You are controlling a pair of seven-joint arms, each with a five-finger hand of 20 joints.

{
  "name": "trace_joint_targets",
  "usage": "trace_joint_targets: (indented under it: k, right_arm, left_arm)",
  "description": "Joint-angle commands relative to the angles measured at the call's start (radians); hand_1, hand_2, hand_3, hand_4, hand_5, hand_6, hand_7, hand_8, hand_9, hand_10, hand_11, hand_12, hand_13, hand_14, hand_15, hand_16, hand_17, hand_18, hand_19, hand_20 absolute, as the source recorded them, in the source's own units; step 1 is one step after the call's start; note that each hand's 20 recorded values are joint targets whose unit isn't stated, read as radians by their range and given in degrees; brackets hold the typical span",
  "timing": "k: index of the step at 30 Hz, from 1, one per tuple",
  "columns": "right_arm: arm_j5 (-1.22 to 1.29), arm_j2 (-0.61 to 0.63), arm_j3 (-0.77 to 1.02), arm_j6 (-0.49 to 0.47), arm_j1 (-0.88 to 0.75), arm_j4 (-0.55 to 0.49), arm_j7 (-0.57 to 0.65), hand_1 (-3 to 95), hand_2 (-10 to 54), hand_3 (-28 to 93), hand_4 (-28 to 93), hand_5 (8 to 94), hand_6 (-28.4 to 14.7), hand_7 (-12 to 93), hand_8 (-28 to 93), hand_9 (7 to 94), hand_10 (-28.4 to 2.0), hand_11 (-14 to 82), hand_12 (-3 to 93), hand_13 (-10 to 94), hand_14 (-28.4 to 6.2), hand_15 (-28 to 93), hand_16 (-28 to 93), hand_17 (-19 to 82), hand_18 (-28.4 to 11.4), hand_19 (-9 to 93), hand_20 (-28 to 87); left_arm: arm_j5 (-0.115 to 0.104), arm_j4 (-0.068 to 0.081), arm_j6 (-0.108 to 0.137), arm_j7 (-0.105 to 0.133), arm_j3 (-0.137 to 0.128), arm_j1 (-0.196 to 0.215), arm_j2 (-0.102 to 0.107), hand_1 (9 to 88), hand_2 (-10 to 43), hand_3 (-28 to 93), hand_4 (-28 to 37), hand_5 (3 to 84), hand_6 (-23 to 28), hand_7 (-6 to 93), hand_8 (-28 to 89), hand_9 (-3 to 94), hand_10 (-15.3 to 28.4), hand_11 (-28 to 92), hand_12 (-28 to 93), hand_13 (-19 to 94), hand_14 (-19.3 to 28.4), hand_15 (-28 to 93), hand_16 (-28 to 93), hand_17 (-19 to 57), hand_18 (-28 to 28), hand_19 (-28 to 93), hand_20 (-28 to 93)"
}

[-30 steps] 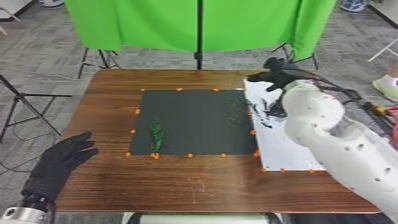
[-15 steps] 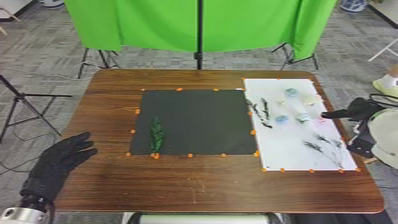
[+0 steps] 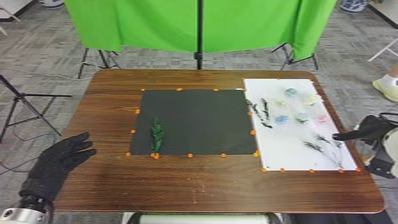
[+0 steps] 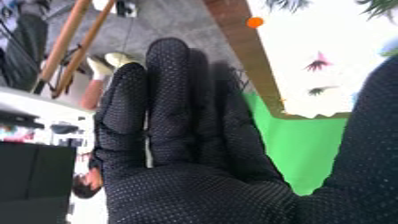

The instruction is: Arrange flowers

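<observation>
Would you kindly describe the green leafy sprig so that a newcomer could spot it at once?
On the brown table, find the dark mat, left of the white sheet. Near the mat's left edge, toward the robot, lies the green sprig. It rests on the mat, whereas the pale flowers and dark stems are on the sheet.

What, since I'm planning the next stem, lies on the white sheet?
On the white sheet: dark twigs, feathery sprigs, small blue, pink and pale flowers. What they cover can't be seen.
</observation>
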Motion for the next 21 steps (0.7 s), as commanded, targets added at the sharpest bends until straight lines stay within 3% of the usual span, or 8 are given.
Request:
trace_joint_targets:
  k: [1, 12, 21]
  right_arm:
    - [-0.065, -0.003, 0.008, 0.045, -0.063, -0.017, -0.055, 38.8, -9.5, 35, -28, 48.8, -7.6, 29, -17, 53.5, -13.7, 46.2, 21.4, 56, -9.8, 66, 16, 30, -19.3, 86, 36]
    - [-0.048, -0.019, 0.038, -0.005, -0.102, -0.045, -0.071, 40.6, -9.5, 30, -28, 49.2, -7.6, 28, -17, 53.8, -13.7, 45.7, 21.9, 56, -9.8, 65, 18, 30, -19.4, 86, 36]
    - [-0.073, -0.032, -0.015, -0.006, -0.082, -0.038, -0.068, 38.3, -9.5, 38, -28, 50.6, -7.1, 29, -17, 55.0, -13.6, 45.3, 22.0, 57, -9.3, 65, 18, 30, -19.3, 86, 36]
  left_arm:
    - [-0.001, 0.002, 0.006, -0.010, 0.000, 0.020, -0.011, 26.9, 4.4, 73, -28.1, 41.4, 6.1, 23.9, -12, 38.1, 15.1, 30, 15, 31, 18.1, 49, -6, -6.6, 24.2, 59, -2]
    - [-0.001, 0.002, 0.008, -0.002, -0.002, 0.022, -0.010, 26.8, 4.5, 73, -28.1, 41.4, 6.1, 23.9, -12, 38.0, 15.2, 30, 15, 31, 17.9, 49, -6, -6.6, 24.2, 60, -2]
    - [-0.002, 0.006, 0.009, -0.001, 0.005, 0.014, -0.010, 26.8, 4.4, 73, -28.1, 41.3, 6.2, 23.7, -12, 37.9, 15.1, 30, 15, 31, 18.0, 49, -6, -6.6, 24.1, 60, -3]
